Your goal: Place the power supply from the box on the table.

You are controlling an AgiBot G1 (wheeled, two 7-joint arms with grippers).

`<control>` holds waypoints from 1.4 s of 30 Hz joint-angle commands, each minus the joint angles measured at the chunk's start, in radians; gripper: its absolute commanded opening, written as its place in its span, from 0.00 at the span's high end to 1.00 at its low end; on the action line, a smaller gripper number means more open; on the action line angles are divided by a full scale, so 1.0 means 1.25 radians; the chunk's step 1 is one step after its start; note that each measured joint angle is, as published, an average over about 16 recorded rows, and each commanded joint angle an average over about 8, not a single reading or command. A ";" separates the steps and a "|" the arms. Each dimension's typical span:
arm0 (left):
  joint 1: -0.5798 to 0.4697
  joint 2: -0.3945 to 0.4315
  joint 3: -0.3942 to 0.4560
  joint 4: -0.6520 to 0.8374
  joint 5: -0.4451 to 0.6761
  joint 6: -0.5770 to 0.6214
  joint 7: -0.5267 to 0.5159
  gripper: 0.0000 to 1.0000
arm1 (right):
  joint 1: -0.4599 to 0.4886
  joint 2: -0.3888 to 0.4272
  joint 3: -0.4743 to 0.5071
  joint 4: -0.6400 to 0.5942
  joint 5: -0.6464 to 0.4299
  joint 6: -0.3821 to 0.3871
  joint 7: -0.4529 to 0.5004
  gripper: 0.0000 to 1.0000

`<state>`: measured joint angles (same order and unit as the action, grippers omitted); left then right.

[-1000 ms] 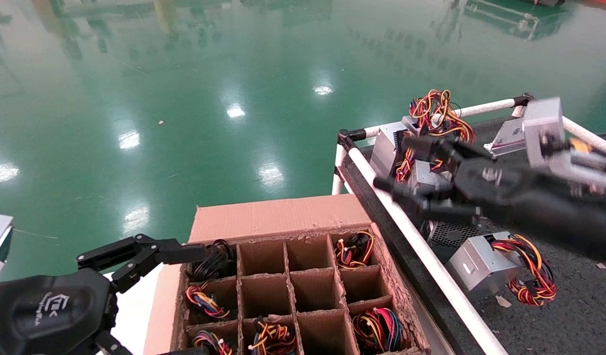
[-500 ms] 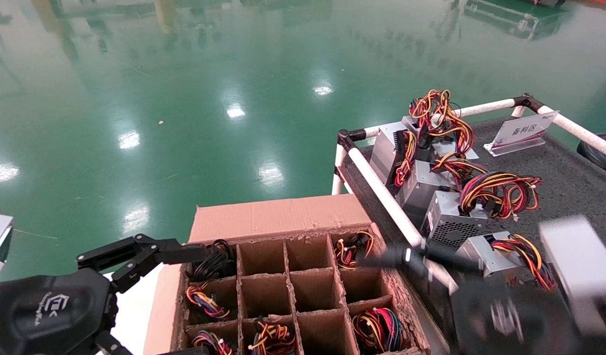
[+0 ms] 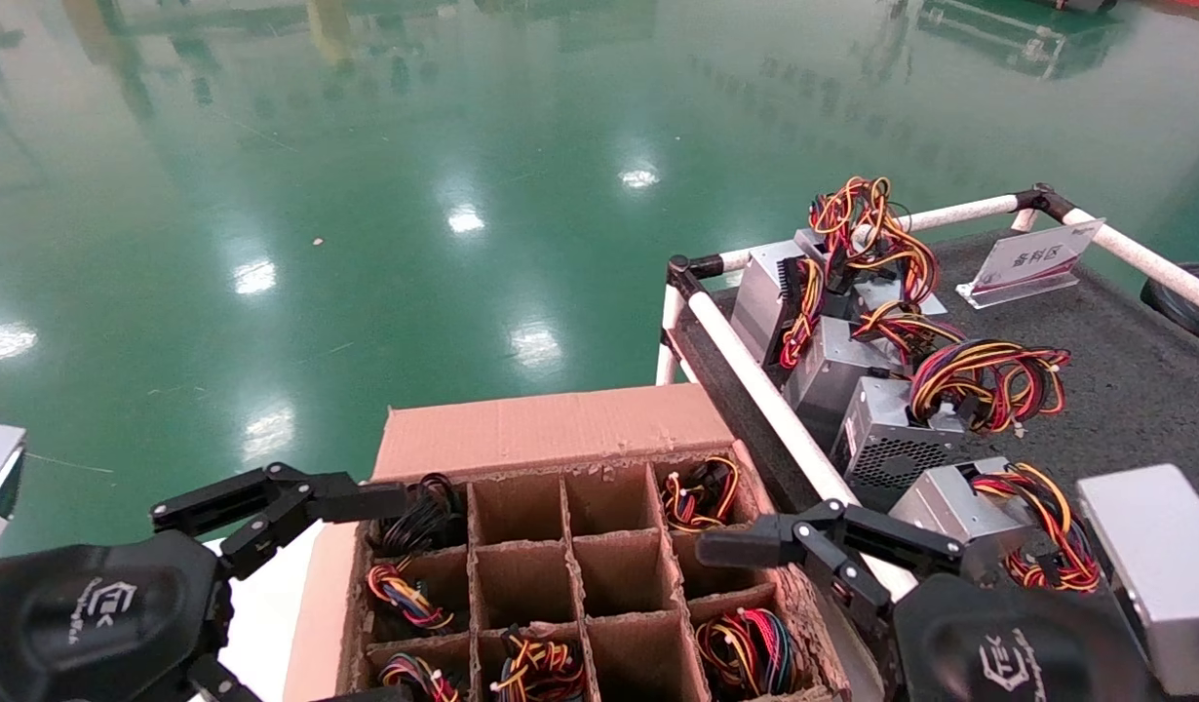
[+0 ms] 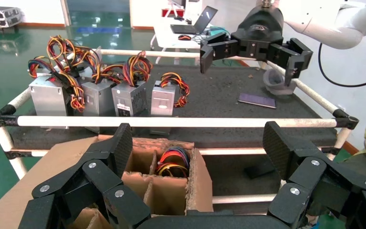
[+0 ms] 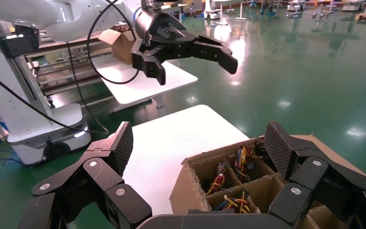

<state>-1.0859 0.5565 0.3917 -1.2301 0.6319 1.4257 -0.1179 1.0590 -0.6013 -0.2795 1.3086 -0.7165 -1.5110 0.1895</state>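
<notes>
Right gripper (image 3: 755, 546): black two-finger pincer, which I read as spread wide and empty; it hangs over the right edge of the box, at the rail side of the table

Left gripper (image 3: 268, 502): black pincer at the box's left edge, fingers also splayed wide with nothing between them; I judge this arm idle

Box (image 3: 551, 429): brown cardboard carton with one flap folded outward and frayed dividers forming square cells; several cells show coloured wire bundles, which I take as units still packed, while the centre cells look empty

Next unit (image 3: 751, 648): a red, blue and black wire bundle in the near-right cell, just beside the right gripper; the metal body below it is hidden

Table (image 3: 1126, 390): dark grey felt-like top inside white tube rails with black corner joints, standing just right of the box

Power supply (image 3: 950, 512): small silver-grey metal unit with a red, yellow and black wire bundle, resting on the table nearest the right gripper and clear of it

Row (image 3: 882, 439): more silver units stand behind it along the rail, so I count five delivered

Progress: partly done; remaining units need lifting out one by one
</notes>
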 commanded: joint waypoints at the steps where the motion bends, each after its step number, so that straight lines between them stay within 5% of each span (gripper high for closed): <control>1: 0.000 0.000 0.000 0.000 0.000 0.000 0.000 0.00 | 0.002 -0.002 0.000 -0.004 -0.002 0.002 0.000 0.00; 42: 0.000 0.000 0.000 0.000 0.000 0.000 0.000 0.00 | 0.012 -0.008 0.000 -0.020 -0.011 0.013 -0.002 0.00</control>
<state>-1.0859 0.5565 0.3917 -1.2302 0.6322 1.4258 -0.1179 1.0743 -0.6111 -0.2795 1.2838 -0.7307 -1.4953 0.1875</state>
